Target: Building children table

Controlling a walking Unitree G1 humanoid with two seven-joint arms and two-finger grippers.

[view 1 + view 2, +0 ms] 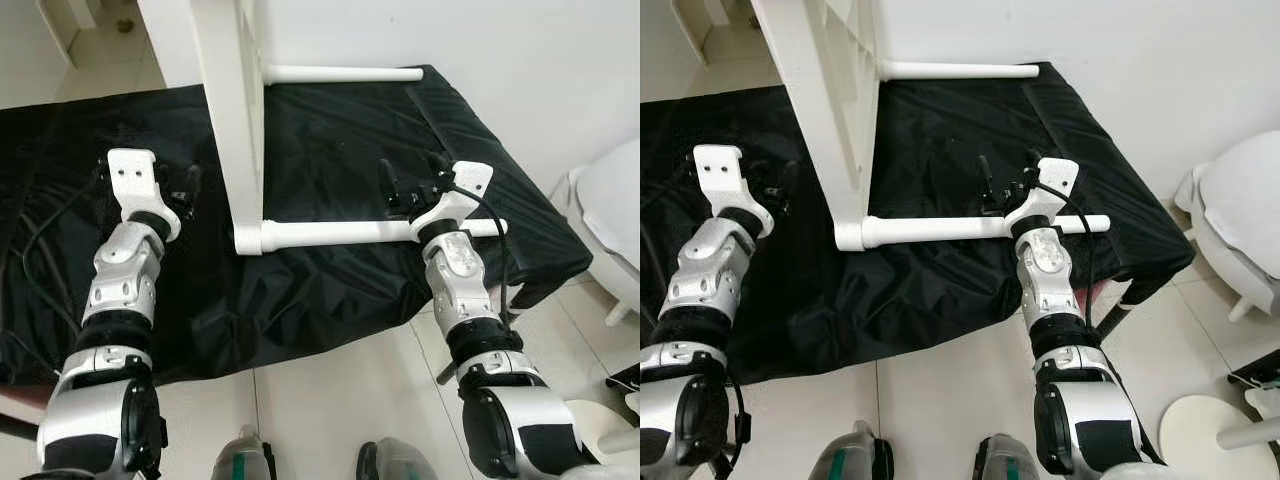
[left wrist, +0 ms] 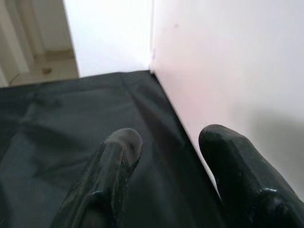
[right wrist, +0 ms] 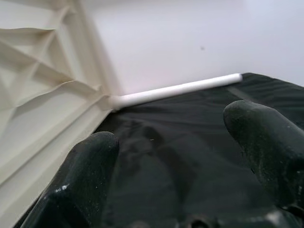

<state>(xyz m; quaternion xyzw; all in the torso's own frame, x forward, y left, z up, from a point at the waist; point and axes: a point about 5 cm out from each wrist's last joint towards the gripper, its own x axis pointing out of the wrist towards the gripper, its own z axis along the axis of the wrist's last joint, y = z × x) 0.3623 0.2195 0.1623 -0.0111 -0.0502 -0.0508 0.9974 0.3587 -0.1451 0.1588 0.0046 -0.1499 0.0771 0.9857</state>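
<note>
Tabletop [image 1: 232,110]: I see it standing on edge on the black cloth [image 1: 330,290], two white legs [image 1: 340,234] pointing right.
Left gripper [image 1: 180,195]: fingers apart, beside the tabletop.
Right gripper [image 1: 412,182]: fingers apart, above the nearer leg.

No text, label, brand, number or sign can be read in any view.
</note>
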